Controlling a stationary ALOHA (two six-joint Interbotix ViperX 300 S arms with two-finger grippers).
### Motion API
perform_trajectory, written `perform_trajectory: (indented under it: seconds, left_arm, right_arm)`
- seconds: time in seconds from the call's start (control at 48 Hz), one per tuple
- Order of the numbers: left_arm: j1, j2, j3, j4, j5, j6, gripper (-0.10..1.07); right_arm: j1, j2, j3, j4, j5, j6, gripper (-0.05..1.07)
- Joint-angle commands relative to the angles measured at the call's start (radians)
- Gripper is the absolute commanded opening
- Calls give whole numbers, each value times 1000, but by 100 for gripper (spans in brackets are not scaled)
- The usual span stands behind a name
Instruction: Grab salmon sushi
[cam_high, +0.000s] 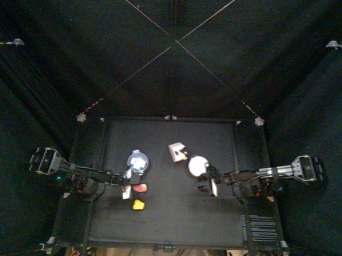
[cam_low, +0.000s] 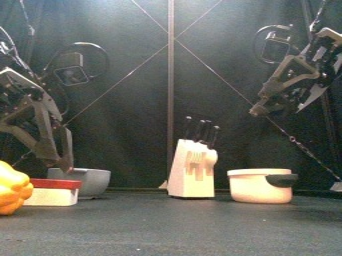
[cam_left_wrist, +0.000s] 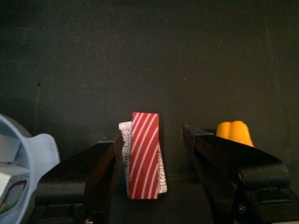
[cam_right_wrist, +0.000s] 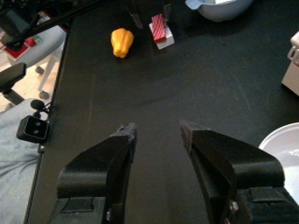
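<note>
The salmon sushi (cam_left_wrist: 143, 154), a small red-striped block on a white base, lies on the black table between my left gripper's jaws. It also shows in the front view (cam_low: 54, 192), in the top view (cam_high: 130, 190) and in the right wrist view (cam_right_wrist: 160, 29). My left gripper (cam_left_wrist: 149, 145) is low over it and open, one jaw on each side, not closed on it. From the front, the left gripper (cam_low: 56, 158) hangs just above the sushi. My right gripper (cam_right_wrist: 155, 129) is open and empty, raised on the right side (cam_low: 267, 105).
A yellow bell pepper (cam_low: 11, 188) lies just beside the sushi (cam_left_wrist: 233, 132). A grey-blue bowl (cam_low: 87, 180) stands behind it. A white knife block (cam_low: 194, 168) stands mid-table, and a white pot (cam_low: 261, 186) to its right.
</note>
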Motion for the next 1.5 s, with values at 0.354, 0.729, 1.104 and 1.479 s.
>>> perform_trajectory:
  seconds: [0.354,0.729,1.104,1.479]
  left_arm:
    - [0,89,-43,5,-3,0,90]
    - [0,103,-54,6,-2,2,90]
    - [-15,-3,-193,95,324,-3,90]
    - [-35,80,-270,193,540,-89,90]
  right_arm:
    - [3,-5,-20,2,-8,2,81]
    - [3,-5,-21,2,-6,2,81]
    - [6,-5,-21,3,-8,5,81]
    - [6,-5,-21,3,-6,5,81]
